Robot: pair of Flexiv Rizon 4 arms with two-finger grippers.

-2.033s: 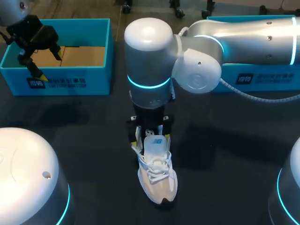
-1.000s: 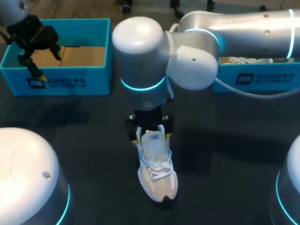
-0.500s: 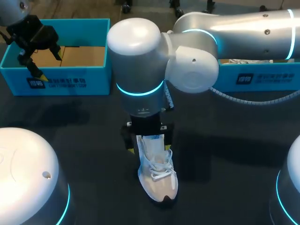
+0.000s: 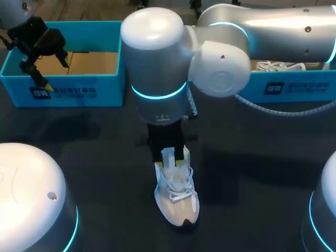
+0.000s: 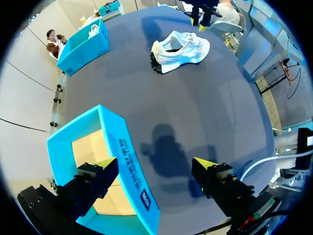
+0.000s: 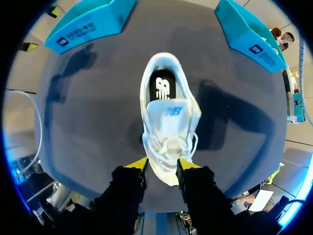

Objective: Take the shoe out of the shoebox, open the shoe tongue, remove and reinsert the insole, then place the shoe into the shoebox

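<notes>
On the dark desk (image 4: 105,147), near the middle, lies the white sneaker (image 4: 177,197). It is out of its box, with its toe pointing at me.

The right pincer (image 6: 164,166) hangs over the laces (image 6: 166,147) and the tongue (image 6: 169,115). I cannot tell if it grips the shoe or just hovers above it. The left pincer (image 5: 156,169) is wide open and holds nothing. It sits over the near wall of the blue shoebox (image 4: 79,94) at my left, well apart from the shoe.

I think the job now is to open the tongue. To do it well, the right pincer should pinch only the top edge of the tongue, not the laces. Then it should pull up and toward the toe, slowly. The shoe is light and may slide or tip, so a gentle pull is best. The free left arm could come over and hold the shoe down.

Some things are hard to see. From above, the big right arm hides the heel. The insole (image 6: 163,87) shows as a dark patch with a white logo inside the heel. The other blue box (image 4: 294,89) at my right holds something white, but the arm covers most of it.
</notes>
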